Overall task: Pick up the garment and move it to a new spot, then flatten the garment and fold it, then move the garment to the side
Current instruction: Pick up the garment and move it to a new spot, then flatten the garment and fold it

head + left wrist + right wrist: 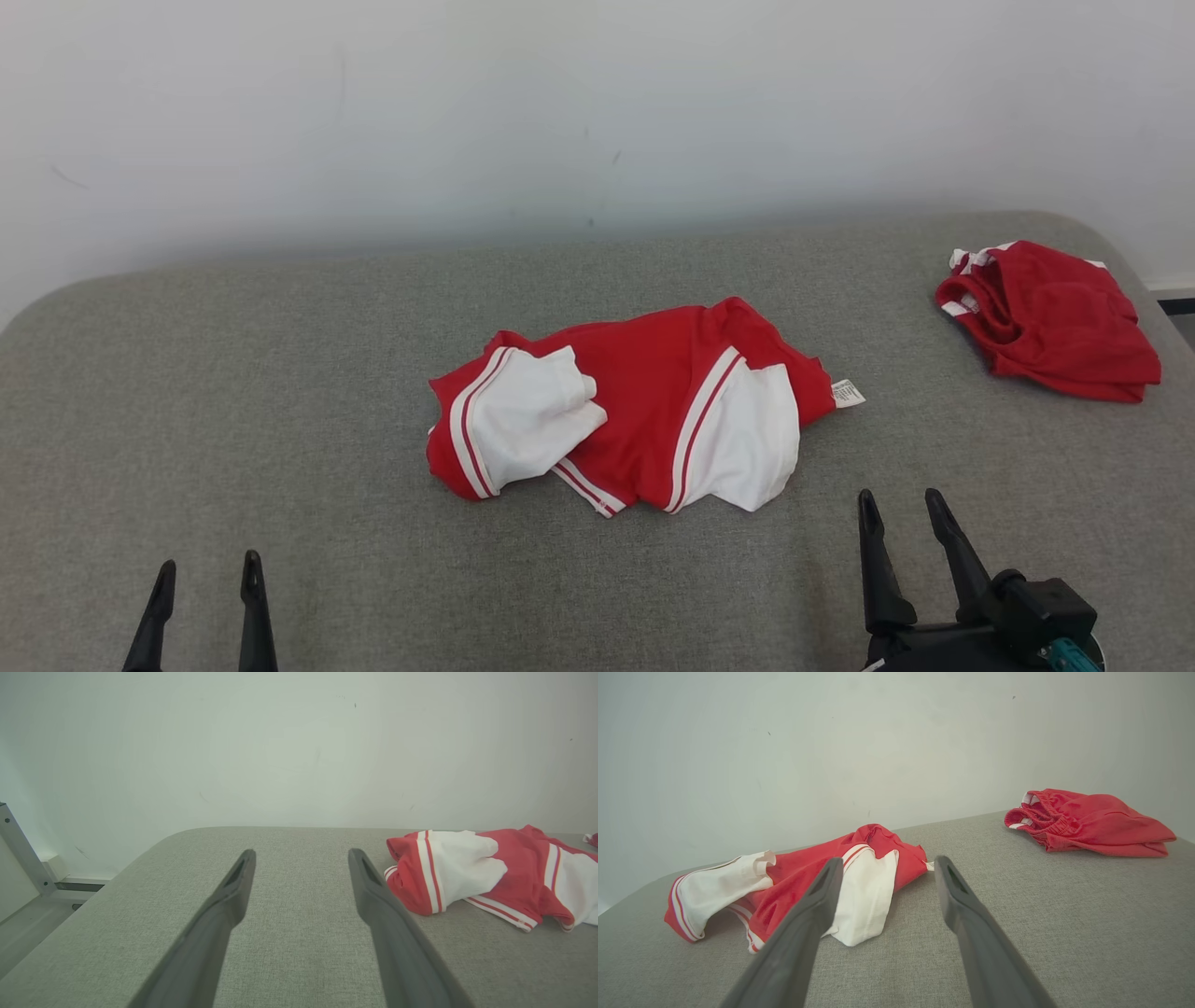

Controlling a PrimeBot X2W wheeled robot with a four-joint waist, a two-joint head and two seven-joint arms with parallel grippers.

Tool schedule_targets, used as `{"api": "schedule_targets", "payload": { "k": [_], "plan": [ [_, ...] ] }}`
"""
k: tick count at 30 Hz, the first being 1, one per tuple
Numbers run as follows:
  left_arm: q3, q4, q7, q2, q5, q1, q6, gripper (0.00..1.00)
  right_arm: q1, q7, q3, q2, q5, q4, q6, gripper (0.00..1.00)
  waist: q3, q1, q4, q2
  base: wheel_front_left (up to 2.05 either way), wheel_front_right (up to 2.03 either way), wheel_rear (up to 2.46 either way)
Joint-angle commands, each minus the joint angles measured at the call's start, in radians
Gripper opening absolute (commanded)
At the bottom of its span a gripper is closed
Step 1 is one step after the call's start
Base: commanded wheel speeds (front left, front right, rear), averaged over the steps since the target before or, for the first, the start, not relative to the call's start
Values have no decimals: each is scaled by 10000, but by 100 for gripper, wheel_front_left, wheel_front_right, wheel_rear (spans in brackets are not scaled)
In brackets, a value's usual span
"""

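Observation:
A crumpled red and white garment (644, 401) with striped trim lies in the middle of the grey padded table (280, 420). It also shows at the right of the left wrist view (490, 877) and at the left of the right wrist view (794, 882). My left gripper (207, 574) hovers open near the front left edge, well short of the cloth, nothing between its fingers (233, 891). My right gripper (901, 509) stands open just in front of the garment's right end, apart from it. In the right wrist view its left finger (817, 900) overlaps the white panel.
A second red garment (1050, 317) lies bunched at the table's far right corner, also in the right wrist view (1087, 821). A white wall (597, 112) rises behind the table. A metal frame (18, 854) and floor lie beyond the table's left edge.

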Motion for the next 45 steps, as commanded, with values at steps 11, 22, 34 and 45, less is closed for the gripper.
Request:
{"api": "schedule_targets", "payload": {
  "k": [11,22,34,45],
  "plan": [
    [203,7,-28,-151,316,7,-119,100,50,-13,-1,29,-19,55,-27,100,14,0,47,0,0,0,0],
    [311,52,-29,-258,381,-49,-165,100,-390,-13,390,-89,-319,327,-27,100,17,0,99,0,0,0,0],
    [164,66,-29,-317,434,-291,-267,100,-2198,-9,874,-740,-459,2217,-27,100,228,0,535,0,0,0,0],
    [14,117,-29,-383,444,-716,-290,100,-3916,-10,731,-1088,-396,5418,-27,100,947,0,1142,0,0,0,0]
  ]
}}
